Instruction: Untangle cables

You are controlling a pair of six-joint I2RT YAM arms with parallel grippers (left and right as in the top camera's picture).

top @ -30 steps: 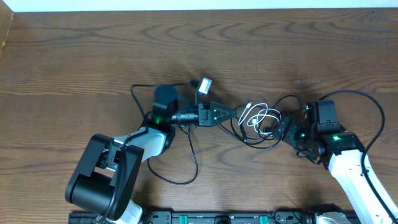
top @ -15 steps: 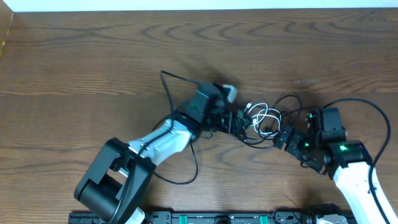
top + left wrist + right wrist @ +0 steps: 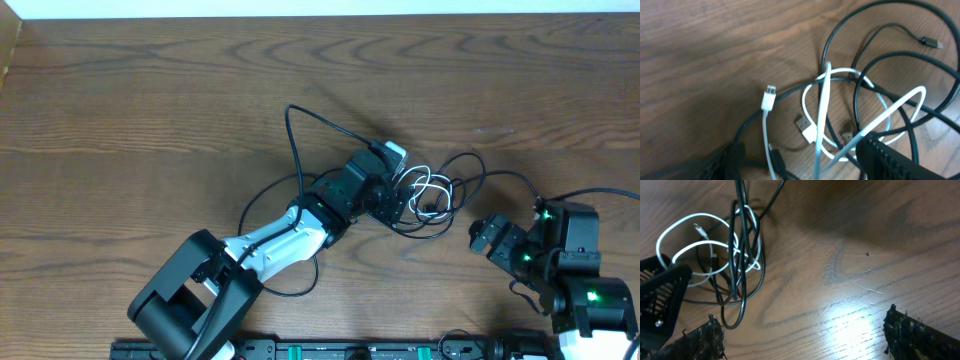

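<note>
Wood table (image 3: 150, 100); cables (image 3: 432, 192) bunched, white plug (image 3: 769, 96) pointing away from left hand (image 3: 398, 205), spread at tangle; right hand (image 3: 482, 237) spread, empty.

Cables (image 3: 432, 186) lie bunched on the table (image 3: 150, 100) just right of centre, left gripper (image 3: 397, 206) right at the bunch's 9 o'clock edge, right gripper (image 3: 484, 236) apart at 4 o'clock.

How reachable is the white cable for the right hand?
Probably yes: the right hand is open, with only bare table before the white cable, though black cables and the left hand crowd it.
</note>
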